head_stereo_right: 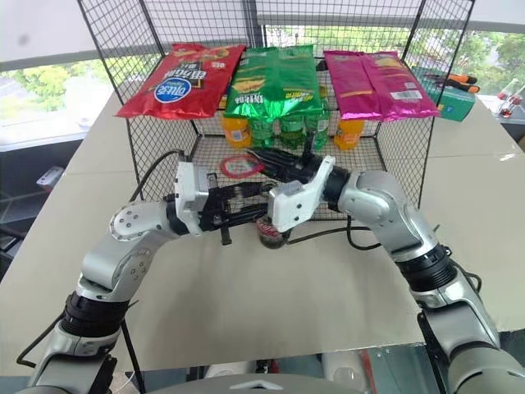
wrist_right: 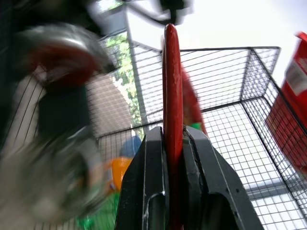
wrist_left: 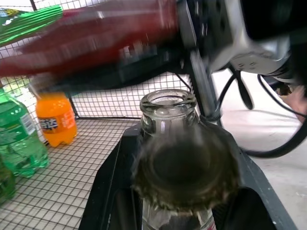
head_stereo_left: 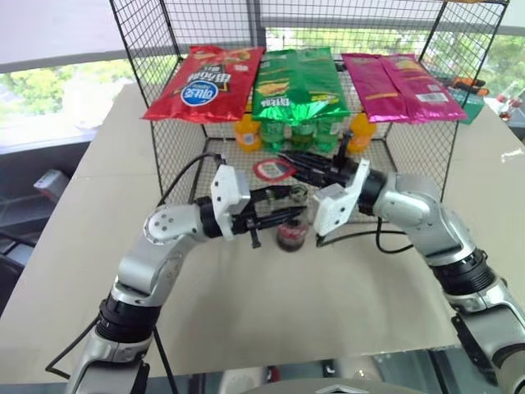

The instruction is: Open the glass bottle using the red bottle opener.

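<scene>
My left gripper (head_stereo_left: 285,218) is shut on the glass bottle (head_stereo_left: 291,235), holding it upright just above the table in front of the wire rack. In the left wrist view the bottle's mouth (wrist_left: 168,101) is bare. A crimped metal cap (wrist_left: 186,178) shows blurred in front of the neck, off the mouth. My right gripper (head_stereo_left: 294,162) is above and just behind the bottle, shut on the red bottle opener (head_stereo_left: 273,170). The opener's ring head sticks out toward the left. In the right wrist view the opener (wrist_right: 172,110) stands edge-on between the black fingers (wrist_right: 146,182).
A black wire rack (head_stereo_left: 172,156) stands behind the grippers. Red (head_stereo_left: 209,82), green (head_stereo_left: 299,82) and pink (head_stereo_left: 402,86) snack bags lie on top. Orange soda bottles (head_stereo_left: 246,134) and green bottles (head_stereo_left: 302,134) stand inside. Bare beige table (head_stereo_left: 271,304) lies in front.
</scene>
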Tool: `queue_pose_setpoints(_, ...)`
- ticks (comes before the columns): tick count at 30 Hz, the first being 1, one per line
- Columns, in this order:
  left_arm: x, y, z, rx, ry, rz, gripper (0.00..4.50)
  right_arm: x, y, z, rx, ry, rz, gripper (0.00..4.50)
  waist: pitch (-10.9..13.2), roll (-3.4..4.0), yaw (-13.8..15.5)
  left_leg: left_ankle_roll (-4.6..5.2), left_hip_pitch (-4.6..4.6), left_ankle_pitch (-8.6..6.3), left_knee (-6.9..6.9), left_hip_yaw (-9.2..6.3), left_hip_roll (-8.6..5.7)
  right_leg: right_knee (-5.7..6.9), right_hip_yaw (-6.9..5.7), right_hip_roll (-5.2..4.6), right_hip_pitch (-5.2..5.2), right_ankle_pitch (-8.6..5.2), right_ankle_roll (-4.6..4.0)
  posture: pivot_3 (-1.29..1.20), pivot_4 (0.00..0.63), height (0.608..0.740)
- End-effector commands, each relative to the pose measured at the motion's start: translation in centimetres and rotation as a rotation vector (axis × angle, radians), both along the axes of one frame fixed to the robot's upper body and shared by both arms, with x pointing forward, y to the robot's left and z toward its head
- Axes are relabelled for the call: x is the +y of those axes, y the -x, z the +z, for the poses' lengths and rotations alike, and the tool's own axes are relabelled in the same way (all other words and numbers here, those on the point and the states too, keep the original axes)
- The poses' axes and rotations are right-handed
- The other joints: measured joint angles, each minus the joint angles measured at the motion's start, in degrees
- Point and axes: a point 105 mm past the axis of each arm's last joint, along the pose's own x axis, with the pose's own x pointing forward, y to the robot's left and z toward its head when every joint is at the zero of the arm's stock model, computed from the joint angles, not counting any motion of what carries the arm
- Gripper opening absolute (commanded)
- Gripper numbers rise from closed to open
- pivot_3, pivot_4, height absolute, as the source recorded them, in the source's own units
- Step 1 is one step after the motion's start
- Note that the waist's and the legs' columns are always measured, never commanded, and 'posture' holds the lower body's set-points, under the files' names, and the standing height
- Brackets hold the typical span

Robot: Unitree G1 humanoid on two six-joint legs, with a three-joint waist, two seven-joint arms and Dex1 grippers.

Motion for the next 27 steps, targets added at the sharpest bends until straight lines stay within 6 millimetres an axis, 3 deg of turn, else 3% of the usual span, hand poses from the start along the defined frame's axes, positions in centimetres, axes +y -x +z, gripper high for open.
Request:
queue_pose_setpoints(1,1.5,-0.9,-4.3,0.127,-0.121,0.104,1.19,-2.1,2.0,1.3,0.151,-0.135,-0.025,0.00,-0.03,-0.01,0.67,-0.01,-0.12,0.00,-0.01,-0.15,-0.04,-0.03,-0.26,-0.15,0.00,0.00,0.00,0.00,0.150,0.740)
queue_pose_setpoints(7,1.5,-0.8,-3.9,0.112,-0.118,0.106,1.19,-5.3,3.4,-2.6,0.743,-0.369,-0.121,0.00,0.00,0.12,0.47,-0.07,-0.25,-0.03,-0.36,-0.31,-0.07,-0.33,-0.63,-0.42,0.00,-0.02,-0.06,0.00,0.150,0.740)
queue_pose_setpoints(13,1.3,-0.9,-3.0,0.084,-0.101,0.108,1.19,-7.9,5.4,-11.4,1.268,-0.365,-0.364,0.00,-0.01,0.28,0.35,-0.24,-0.33,-0.05,-0.51,-0.30,-0.04,-0.58,-0.96,-0.60,0.03,-0.03,-0.07,0.00,0.150,0.740)
queue_pose_setpoints(16,1.2,-0.8,-2.7,0.070,-0.097,0.106,1.19,-8.5,5.7,-14.7,1.479,-0.401,-0.443,0.00,-0.04,0.33,0.01,-0.15,-0.38,0.02,-0.50,-0.30,-0.05,-0.65,-1.00,-0.62,0.02,-0.03,-0.06,0.00,0.150,0.740)
queue_pose_setpoints(18,1.1,-0.7,-2.5,0.065,-0.090,0.104,1.19,-9.0,5.3,-15.9,1.544,-0.435,-0.491,0.00,-0.05,0.33,0.13,-0.12,-0.40,0.03,-0.49,-0.30,-0.05,-0.65,-1.06,-0.61,0.03,-0.03,-0.06,0.00,0.150,0.740)
queue_pose_setpoints(19,1.0,-0.7,-2.5,0.064,-0.087,0.103,1.18,-9.2,5.2,-16.3,1.574,-0.443,-0.501,0.87,-0.04,0.33,0.22,-0.11,-0.41,0.04,-0.47,-0.30,-0.06,-0.65,-1.09,-0.61,0.03,-0.03,-0.06,0.00,0.150,0.740)
queue_pose_setpoints(21,1.0,-0.7,-2.4,0.063,-0.083,0.103,1.18,-9.5,5.2,-16.8,1.596,-0.445,-0.529,1.58,-0.07,0.40,0.28,-0.10,-0.56,0.05,-0.37,-0.36,-0.06,-0.67,-1.22,-0.61,0.01,-0.03,-0.05,0.00,0.150,0.740)
queue_pose_setpoints(24,1.0,-0.7,-2.3,0.061,-0.081,0.105,1.18,-9.6,5.5,-16.9,1.604,-0.433,-0.540,3.18,-0.13,0.32,0.22,-0.07,-0.78,0.07,-0.12,-0.61,-0.05,-0.74,-1.48,-0.43,0.03,-0.03,-0.03,0.00,0.150,0.740)
queue_pose_setpoints(27,0.9,-0.4,-2.1,0.066,-0.065,0.092,1.18,-10.1,5.2,-15.8,1.518,-0.422,-0.569,4.04,-0.13,0.34,0.31,-0.06,-0.80,0.07,0.01,-0.62,-0.07,-0.72,-1.68,-0.36,0.06,-0.04,0.00,0.00,0.150,0.740)
